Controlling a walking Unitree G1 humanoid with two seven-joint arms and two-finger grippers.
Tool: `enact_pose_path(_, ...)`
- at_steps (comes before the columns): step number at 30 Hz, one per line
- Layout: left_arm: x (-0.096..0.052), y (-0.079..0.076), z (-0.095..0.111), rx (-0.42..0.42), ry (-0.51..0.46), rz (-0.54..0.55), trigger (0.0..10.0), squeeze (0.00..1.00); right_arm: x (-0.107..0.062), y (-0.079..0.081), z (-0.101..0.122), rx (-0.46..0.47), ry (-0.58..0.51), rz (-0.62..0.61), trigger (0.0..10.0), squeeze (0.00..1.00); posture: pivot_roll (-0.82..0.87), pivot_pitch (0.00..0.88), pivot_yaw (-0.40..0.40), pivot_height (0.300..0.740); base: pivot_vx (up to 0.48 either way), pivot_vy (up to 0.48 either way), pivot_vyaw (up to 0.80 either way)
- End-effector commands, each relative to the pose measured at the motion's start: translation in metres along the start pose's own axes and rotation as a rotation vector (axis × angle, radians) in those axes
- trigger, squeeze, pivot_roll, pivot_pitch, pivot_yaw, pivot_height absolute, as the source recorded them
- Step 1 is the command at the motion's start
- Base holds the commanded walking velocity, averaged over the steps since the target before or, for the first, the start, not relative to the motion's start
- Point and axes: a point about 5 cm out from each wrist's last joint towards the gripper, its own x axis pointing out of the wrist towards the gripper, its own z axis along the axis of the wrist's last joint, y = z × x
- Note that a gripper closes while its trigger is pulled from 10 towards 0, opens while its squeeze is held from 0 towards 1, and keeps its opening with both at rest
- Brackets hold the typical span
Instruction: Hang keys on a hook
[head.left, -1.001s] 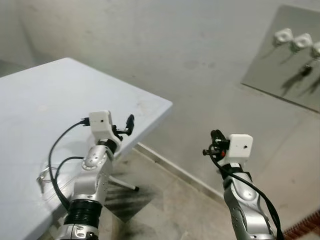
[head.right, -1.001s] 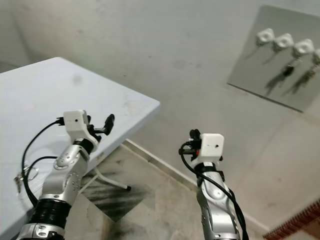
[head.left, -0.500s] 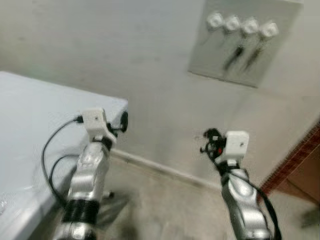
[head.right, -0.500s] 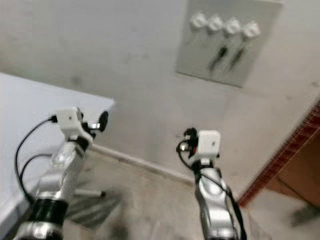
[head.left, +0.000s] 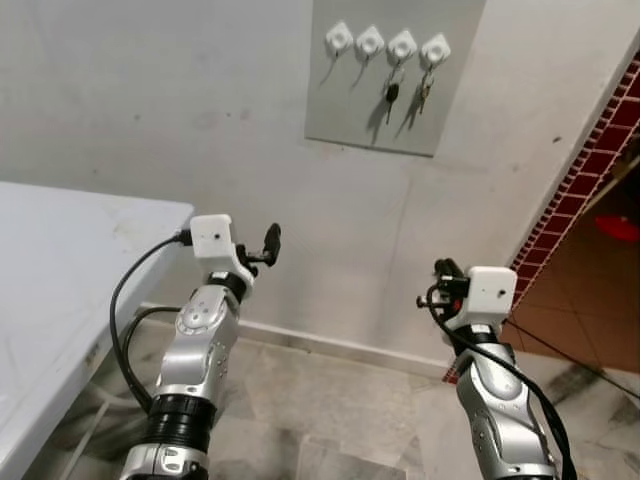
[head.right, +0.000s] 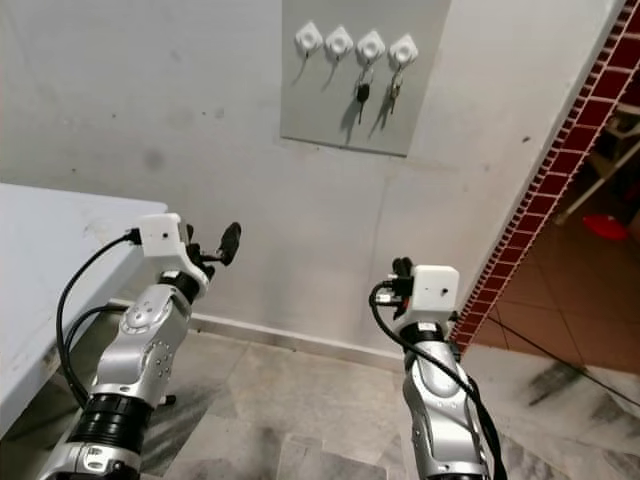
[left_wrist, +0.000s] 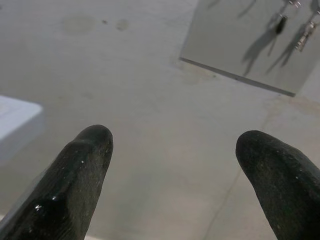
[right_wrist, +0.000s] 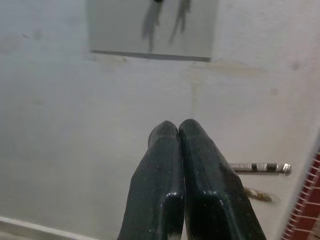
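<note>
A grey board (head.left: 395, 110) on the wall carries a row of white hooks (head.left: 339, 38). Two key bunches (head.left: 391, 94) hang from the two hooks on the right; the two on the left are bare. My right gripper (head.left: 440, 285) is raised well below the board. In the right wrist view it (right_wrist: 178, 130) is shut, with the gripper's own metal rods showing beside its fingers. My left gripper (head.left: 270, 240) is held up near the table corner. The left wrist view shows its fingers (left_wrist: 90, 150) wide apart with nothing between them.
A white table (head.left: 60, 250) stands on my left, close to the left arm. A red brick wall edge (head.left: 580, 170) rises on the right, with an opening onto a tiled floor (head.left: 590, 300) beyond it. Marble floor (head.left: 330, 400) lies between me and the wall.
The camera has swung right: the hook board went from the far right to the top centre, and the table slid off to the left. Both arms keep their raised pose.
</note>
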Motion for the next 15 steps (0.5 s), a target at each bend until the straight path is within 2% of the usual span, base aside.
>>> enact_pose_path(1,-0.002,-0.002,0.001,0.005,0.005,-0.02,10.0,0.0,0.0,-0.003,0.005,-0.02,-0.028,-0.018,10.0,0.0,0.03,0.0,-0.025,0.74,0.0,0.0,0.0)
enact_pose_path(5,-0.012,-0.003,-0.008,0.013,0.04,-0.061,10.0,0.0,-0.007,-0.011,0.0,-0.074,0.002,-0.033,10.0,0.0,0.03,0.0,-0.024,0.74,0.0,0.0,0.0)
enact_pose_path(8,-0.02,-0.001,-0.014,0.019,0.068,-0.078,10.0,0.0,-0.012,-0.02,-0.007,-0.089,0.07,-0.038,10.0,0.0,0.02,0.0,-0.021,0.74,0.0,0.0,0.0)
enact_pose_path(12,-0.025,0.0,-0.017,0.033,0.083,-0.093,10.0,0.0,-0.018,-0.026,-0.01,-0.095,0.083,-0.007,10.0,0.0,0.02,0.0,-0.022,0.74,0.0,0.0,0.0)
enact_pose_path(15,-0.027,0.001,-0.015,0.028,0.081,-0.099,10.0,0.0,-0.02,-0.031,-0.008,-0.135,0.073,-0.008,10.0,0.0,0.02,0.0,-0.025,0.74,0.0,0.0,0.0)
